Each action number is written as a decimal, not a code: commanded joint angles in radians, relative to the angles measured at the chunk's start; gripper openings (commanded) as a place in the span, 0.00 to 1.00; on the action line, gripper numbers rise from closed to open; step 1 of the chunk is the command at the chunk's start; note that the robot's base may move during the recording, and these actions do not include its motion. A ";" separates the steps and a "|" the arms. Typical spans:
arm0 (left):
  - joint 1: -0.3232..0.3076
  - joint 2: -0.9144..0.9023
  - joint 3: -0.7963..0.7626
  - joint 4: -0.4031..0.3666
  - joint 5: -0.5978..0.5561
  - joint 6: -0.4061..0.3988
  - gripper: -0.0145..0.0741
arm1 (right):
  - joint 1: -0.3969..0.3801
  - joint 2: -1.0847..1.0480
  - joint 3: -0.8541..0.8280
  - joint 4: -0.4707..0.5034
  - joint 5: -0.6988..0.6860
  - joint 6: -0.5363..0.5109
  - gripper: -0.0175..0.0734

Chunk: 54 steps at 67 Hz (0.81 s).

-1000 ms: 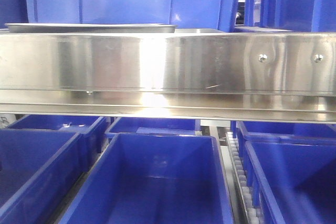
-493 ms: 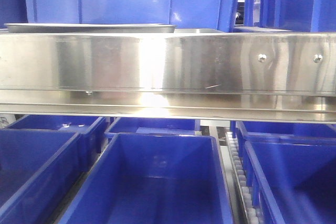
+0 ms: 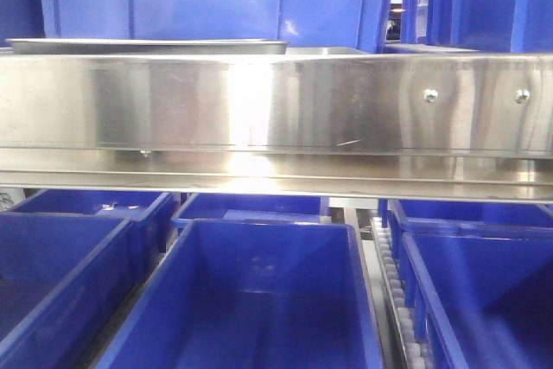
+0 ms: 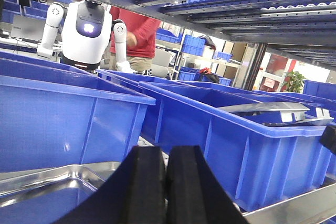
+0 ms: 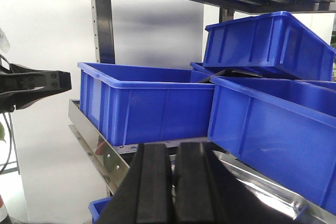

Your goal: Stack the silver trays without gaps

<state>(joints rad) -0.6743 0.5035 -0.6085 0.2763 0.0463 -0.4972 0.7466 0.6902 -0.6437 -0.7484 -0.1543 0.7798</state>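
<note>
The left gripper [image 4: 167, 182] fills the bottom centre of its wrist view with its two black pads pressed together and nothing between them; the right gripper [image 5: 173, 182] shows the same condition at the bottom centre of its own view, jaws together and empty. Directly beyond the left gripper, at lower left of that frame, lies a silver tray [image 4: 47, 187], open side up, just in front of a blue bin [image 4: 68, 124]; a second rim line inside it may be another tray nested within, but this cannot be confirmed. Beyond the right gripper, at lower right, the out-turned rim of a silver tray [image 5: 262, 192] shows beside another blue bin [image 5: 147, 103] (whether this is the same tray is not determinable). In the front-facing view, a tray edge [image 3: 147, 45] lies flat at upper left, above the steel shelf rail [image 3: 276, 105], with empty blue bins [image 3: 259, 300] on the level below. Task status, as a judgement: neither gripper holds a tray, and no gap-free stack can be verified from these views; a grasp, a lift and an aligned seating appear to remain outstanding.
</note>
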 commanded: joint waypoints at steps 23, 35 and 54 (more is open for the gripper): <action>-0.006 -0.007 -0.001 0.006 -0.011 -0.003 0.17 | -0.098 -0.056 0.074 0.560 0.109 -0.618 0.17; -0.006 -0.007 -0.001 0.006 -0.011 -0.003 0.17 | -0.316 -0.097 0.282 0.823 -0.245 -0.973 0.17; -0.006 -0.007 -0.001 0.006 -0.011 -0.003 0.17 | -0.547 -0.330 0.457 0.891 0.038 -0.896 0.17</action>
<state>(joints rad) -0.6743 0.5035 -0.6085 0.2782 0.0463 -0.4972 0.2465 0.4386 -0.2254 0.1299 -0.1467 -0.1293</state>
